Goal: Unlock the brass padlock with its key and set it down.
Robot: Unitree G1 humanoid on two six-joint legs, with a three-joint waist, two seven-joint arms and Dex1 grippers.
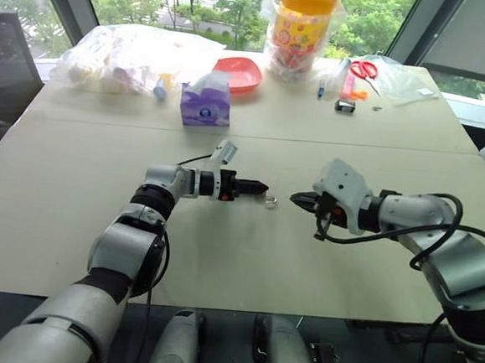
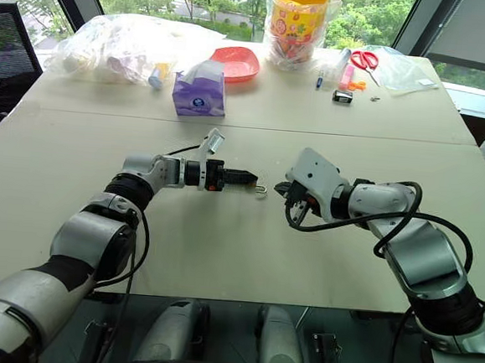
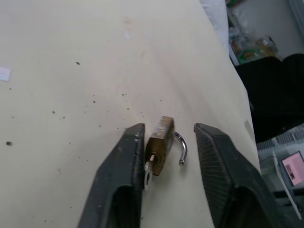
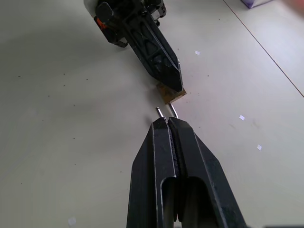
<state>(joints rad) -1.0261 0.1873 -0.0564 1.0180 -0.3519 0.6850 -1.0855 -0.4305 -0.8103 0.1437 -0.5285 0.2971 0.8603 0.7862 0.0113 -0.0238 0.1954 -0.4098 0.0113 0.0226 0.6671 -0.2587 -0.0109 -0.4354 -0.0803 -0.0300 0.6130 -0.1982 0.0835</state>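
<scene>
I am watching the brass padlock [image 3: 160, 145] lying on the table [image 1: 244, 266] at centre frame, between my two grippers. The left gripper [image 3: 166, 133] is standing part open around it, gripping nothing; one finger [image 3: 124, 161] is touching the lock body, and the key [image 3: 147, 173] is sticking out of it. The right gripper [image 4: 167, 124] is sitting closed and empty, its tips some way above and to the right of the shackle [image 4: 167, 112]. My worry: pulling the left away carelessly could drag the lock along. The left wrist view is showing the shackle sprung open; the head views are not. At the top edge, scissors [image 1: 365, 70] and a tissue box [image 1: 205, 104] are lying.
</scene>
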